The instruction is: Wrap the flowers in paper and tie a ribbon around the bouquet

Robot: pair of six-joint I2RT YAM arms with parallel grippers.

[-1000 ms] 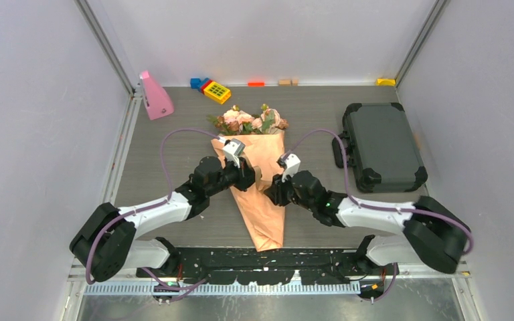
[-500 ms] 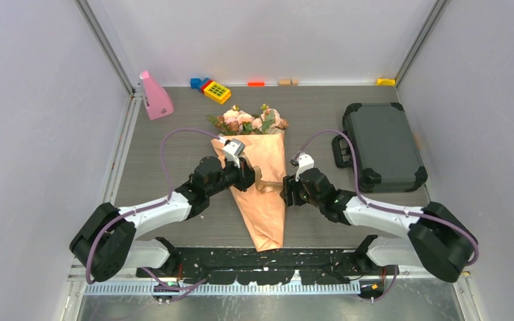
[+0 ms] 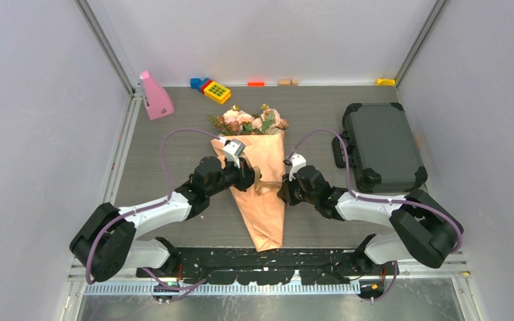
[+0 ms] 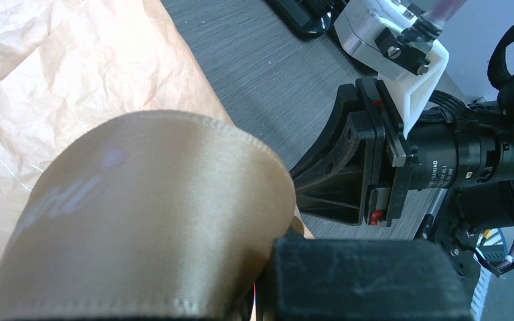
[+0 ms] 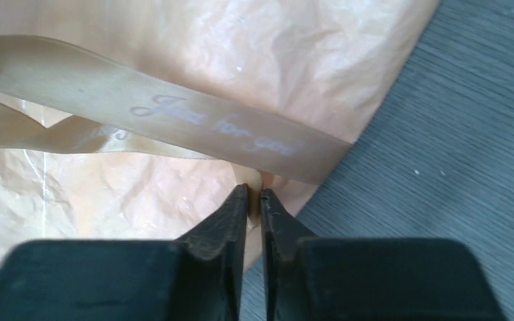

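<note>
Two grippers flank the bouquet (image 3: 266, 217). Its long axis runs from the flowers (image 3: 247, 122) at the far end to the cone tip near the arm bases. The ribbon (image 5: 174, 117) crosses that axis, stretched over the paper (image 5: 274, 40) directly ahead of the right gripper (image 5: 254, 194). Its bend around the paper's edge lies just beyond the fingertips and slightly to their right, so this gripper is the nearer to it. The jaws stand almost together, a sliver apart. A tan edge shows between the tips, but a hold cannot be confirmed. Opposite, the left gripper (image 3: 250, 178) is fully closed on the ribbon's looped part.
</note>
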